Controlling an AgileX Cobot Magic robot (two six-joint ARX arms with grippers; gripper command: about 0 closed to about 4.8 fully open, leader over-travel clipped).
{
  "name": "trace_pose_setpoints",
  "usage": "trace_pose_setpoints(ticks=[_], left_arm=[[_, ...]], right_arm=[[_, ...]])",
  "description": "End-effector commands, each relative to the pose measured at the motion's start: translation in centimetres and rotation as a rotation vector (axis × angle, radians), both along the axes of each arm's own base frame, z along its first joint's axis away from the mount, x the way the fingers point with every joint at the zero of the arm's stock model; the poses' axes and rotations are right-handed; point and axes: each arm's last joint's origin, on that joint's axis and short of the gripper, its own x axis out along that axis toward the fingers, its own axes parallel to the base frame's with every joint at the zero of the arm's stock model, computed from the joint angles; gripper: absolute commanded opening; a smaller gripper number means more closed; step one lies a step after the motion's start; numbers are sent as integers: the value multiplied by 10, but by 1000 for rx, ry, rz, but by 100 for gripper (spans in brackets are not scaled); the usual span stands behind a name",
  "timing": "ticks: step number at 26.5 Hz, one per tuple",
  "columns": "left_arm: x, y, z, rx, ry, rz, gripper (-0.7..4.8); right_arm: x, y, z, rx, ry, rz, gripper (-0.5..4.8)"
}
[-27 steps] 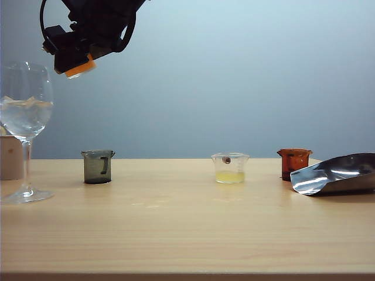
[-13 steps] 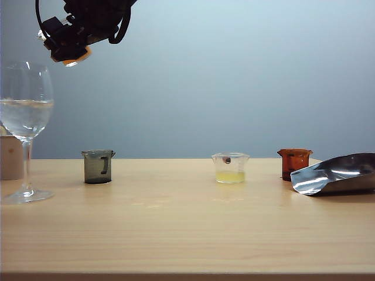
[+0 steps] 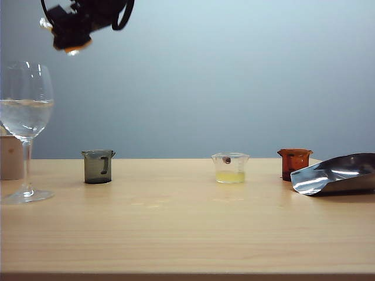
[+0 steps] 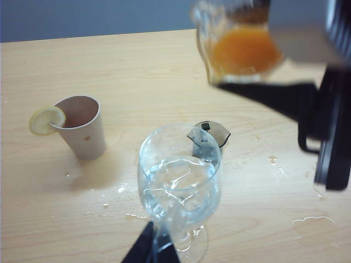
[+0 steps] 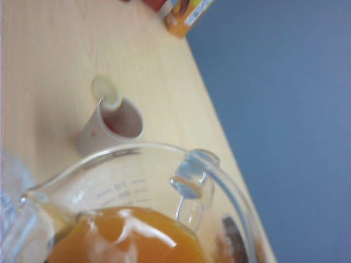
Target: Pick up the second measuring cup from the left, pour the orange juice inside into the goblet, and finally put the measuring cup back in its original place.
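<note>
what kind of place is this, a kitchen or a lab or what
Probably a robot test bench staged as a drinks counter: a bare wooden table against a plain grey-blue backdrop, a row of small measuring cups such as the smoky grey cup, a goblet, and a metal scoop.

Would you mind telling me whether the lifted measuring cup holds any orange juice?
Yes: the measuring cup in the right pincer holds orange juice.

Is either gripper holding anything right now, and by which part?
The right gripper, high above the goblet, holds the small clear plastic measuring cup of orange juice; grip spot hidden. Left gripper holds nothing visible.
</note>
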Motion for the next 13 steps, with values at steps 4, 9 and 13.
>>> trace_pose_setpoints(ticks=[4, 9, 13], left_arm=[[0, 0, 1, -6, -13, -2, -3], [0, 0, 1, -6, -12, -2, -3], [0, 0, 1, -6, -13, -2, -3]], right_arm=[[0, 6, 6, -20, -39, 40, 197], [0, 5, 2, -83, -59, 27, 197], [-3, 8, 5, -86, -103, 23, 197]])
